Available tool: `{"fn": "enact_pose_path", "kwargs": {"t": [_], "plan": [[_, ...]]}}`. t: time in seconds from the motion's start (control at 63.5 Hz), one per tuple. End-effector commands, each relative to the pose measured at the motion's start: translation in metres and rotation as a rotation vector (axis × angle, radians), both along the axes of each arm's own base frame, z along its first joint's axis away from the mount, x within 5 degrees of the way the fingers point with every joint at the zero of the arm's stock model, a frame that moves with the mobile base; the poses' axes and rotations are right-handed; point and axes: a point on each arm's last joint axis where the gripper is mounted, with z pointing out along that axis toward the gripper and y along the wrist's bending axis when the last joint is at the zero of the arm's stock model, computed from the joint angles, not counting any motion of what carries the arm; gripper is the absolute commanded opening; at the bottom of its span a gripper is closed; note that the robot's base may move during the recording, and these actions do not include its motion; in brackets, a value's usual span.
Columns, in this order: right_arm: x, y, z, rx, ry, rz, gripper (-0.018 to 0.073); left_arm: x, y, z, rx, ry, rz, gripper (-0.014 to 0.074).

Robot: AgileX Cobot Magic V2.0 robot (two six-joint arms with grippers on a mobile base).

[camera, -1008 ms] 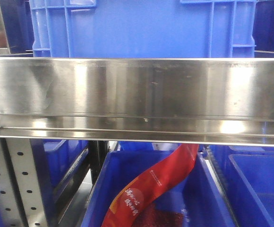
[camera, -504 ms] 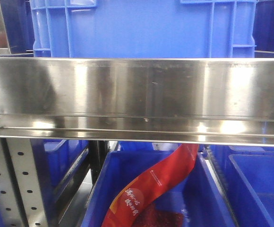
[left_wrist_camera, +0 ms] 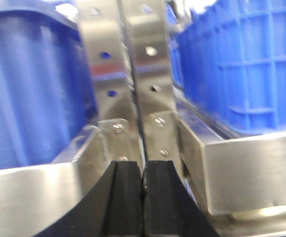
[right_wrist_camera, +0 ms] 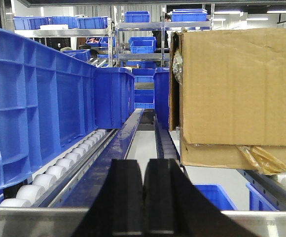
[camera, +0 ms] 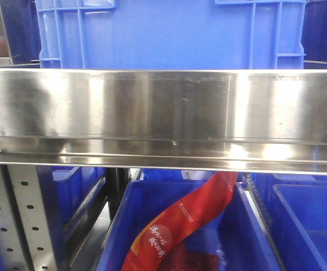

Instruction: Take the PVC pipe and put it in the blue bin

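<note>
No PVC pipe in any view — left gripper and right gripper both pinched closed, empty; judged pre-grasp, next locating the pipe.

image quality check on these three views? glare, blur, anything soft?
Front view: strong glare patches on the steel shelf beam, blue bins fairly sharp. Left wrist view: blurred throughout, hot highlights on the perforated upright; left pincer shut, dark. Right wrist view: sharpest, evenly lit, cardboard box crisp; right pincer shut, near-black.
</note>
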Motion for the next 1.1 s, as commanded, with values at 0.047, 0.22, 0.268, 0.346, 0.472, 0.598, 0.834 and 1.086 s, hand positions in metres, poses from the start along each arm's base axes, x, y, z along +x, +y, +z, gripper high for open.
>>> {"fn": "enact_pose_path", "kwargs": {"t": [0.047,0.22,0.268,0.346,0.472,0.598,0.834,1.086], "plan": [[-0.0007,-0.0004,0.0018,-0.014,-0.029,-0.009,-0.0168,-0.0018,0.0022,-0.0013,-0.125,-0.001,0.024,-0.0111],[-0.0007,-0.0004,0.0020,-0.014,-0.031,-0.009,-0.0168,-0.0017,0.0026,-0.0018,-0.099,0.003,0.034,-0.0111],[-0.0007,-0.0004,0.0020,-0.014,-0.031,-0.009,-0.0168,-0.0017,0.0026,-0.0018,-0.099,0.003,0.034,-0.0111],[-0.0007,-0.0004,0.0020,-0.014,-0.031,-0.009,-0.0168,-0.0017,0.0025,-0.0018,-0.099,0.003,0.032,-0.0111],[-0.0007,-0.0004,0.0020,-0.014,-0.031,-0.009,-0.0168,-0.0017,0.0025,-0.0018,-0.099,0.003,0.032,-0.0111],[-0.0007,-0.0004,0.0020,-0.014,-0.031,-0.009,-0.0168,-0.0017,0.0025,-0.0018,-0.099,0.003,0.032,-0.0111],[-0.0007,-0.0004,0.0020,-0.014,-0.031,-0.009,-0.0168,-0.0018,0.0026,-0.0015,-0.220,0.007,0.021,-0.0111],[-0.0007,-0.0004,0.0020,-0.014,-0.031,-0.009,-0.0168,-0.0018,0.0025,-0.0015,-0.138,0.002,0.028,-0.0111]]}}
